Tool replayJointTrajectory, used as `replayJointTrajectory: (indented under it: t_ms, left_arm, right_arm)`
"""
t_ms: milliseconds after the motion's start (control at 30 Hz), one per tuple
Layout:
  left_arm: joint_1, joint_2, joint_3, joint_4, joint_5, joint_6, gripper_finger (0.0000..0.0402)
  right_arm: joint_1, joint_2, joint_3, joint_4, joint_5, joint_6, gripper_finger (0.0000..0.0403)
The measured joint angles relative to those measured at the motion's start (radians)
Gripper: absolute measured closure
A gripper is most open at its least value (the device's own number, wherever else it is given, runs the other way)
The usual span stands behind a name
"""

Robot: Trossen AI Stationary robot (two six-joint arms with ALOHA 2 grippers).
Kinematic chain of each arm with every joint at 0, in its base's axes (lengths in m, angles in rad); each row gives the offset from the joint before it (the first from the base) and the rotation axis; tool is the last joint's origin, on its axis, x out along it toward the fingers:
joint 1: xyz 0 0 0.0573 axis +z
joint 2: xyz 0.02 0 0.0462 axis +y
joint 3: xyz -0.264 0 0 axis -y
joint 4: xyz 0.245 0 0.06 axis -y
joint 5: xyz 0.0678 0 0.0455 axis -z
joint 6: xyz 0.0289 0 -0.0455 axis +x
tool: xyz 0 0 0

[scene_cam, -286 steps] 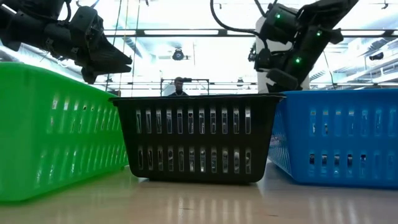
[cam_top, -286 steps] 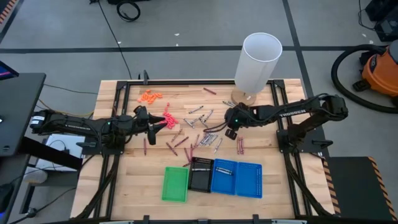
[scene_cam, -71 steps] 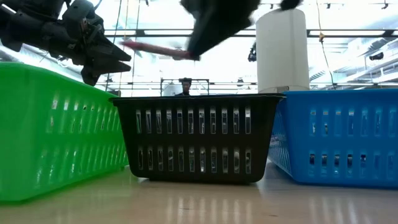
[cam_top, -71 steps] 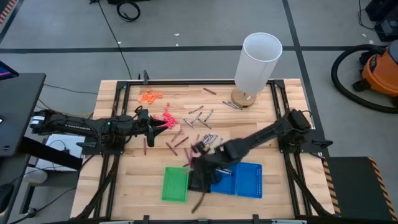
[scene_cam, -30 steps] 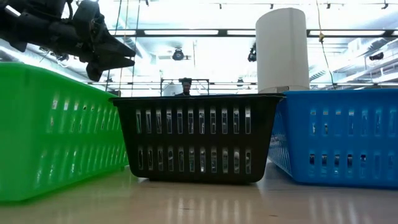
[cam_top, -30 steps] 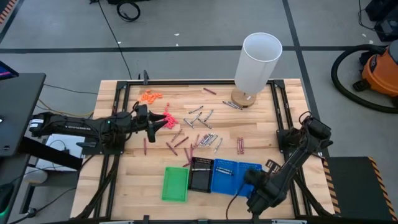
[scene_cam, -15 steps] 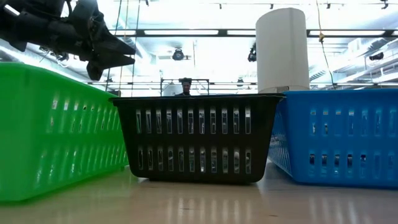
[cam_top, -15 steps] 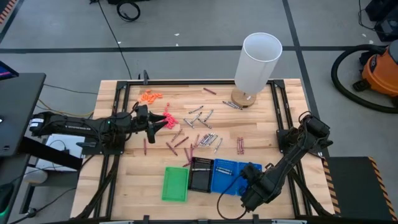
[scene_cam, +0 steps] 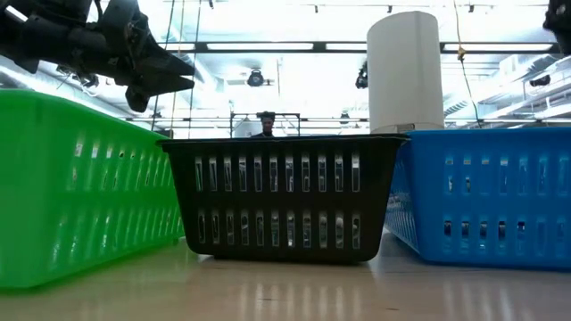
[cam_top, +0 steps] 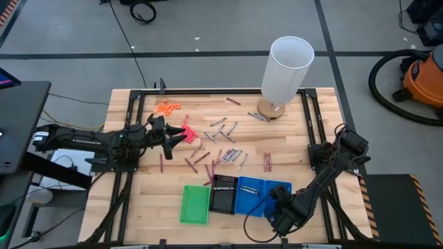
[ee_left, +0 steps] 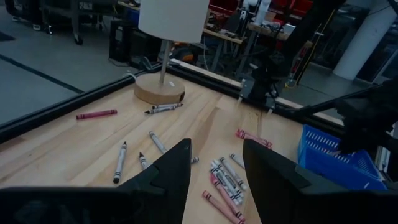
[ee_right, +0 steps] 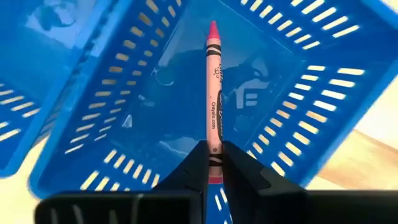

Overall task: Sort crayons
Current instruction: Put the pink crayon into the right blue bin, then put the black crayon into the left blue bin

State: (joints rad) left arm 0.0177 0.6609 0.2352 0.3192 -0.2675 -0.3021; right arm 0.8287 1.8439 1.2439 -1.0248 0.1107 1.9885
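My desk (cam_top: 159, 200) is pale wood with a smooth, lightly glossy finish that mirrors the baskets in the low view. The green basket (scene_cam: 71, 187), black basket (scene_cam: 281, 196) and blue basket (ee_right: 112, 106) are slotted, shiny plastic. The crayon (ee_right: 213, 87) in my right tool (ee_right: 211, 163) wears a matt paper wrapper. The lamp base (ee_left: 160, 89) looks like wood.

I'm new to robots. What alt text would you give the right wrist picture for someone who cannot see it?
The right gripper holds a red crayon by its lower end, pointing it into an empty blue slotted basket. Pale wooden table shows at the edge.
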Motion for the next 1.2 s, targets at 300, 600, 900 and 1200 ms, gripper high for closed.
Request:
replayJointTrajectory:
  t_ms: [300, 600, 900, 1200]
  left_arm:
    - [0.000, 0.000, 0.000, -0.002, 0.003, -0.019, 0.0244]
    - [0.000, 0.000, 0.000, -0.011, 0.004, -0.020, 0.0244]
    - [0.000, 0.000, 0.000, -0.007, 0.004, 0.126, 0.0244]
    - [0.000, 0.000, 0.000, 0.023, 0.004, 0.135, 0.0244]
  right_arm:
    - [-0.015, 0.000, -0.022, 0.038, 0.000, 0.010, 0.0326]
    - [-0.015, -0.030, 0.021, 0.031, 0.005, -0.003, 0.0309]
    - [-0.054, -0.168, 0.061, -0.057, 0.240, -0.282, 0.0309]
    - [-0.254, -0.191, 0.050, -0.020, 0.385, -0.862, 0.0309]
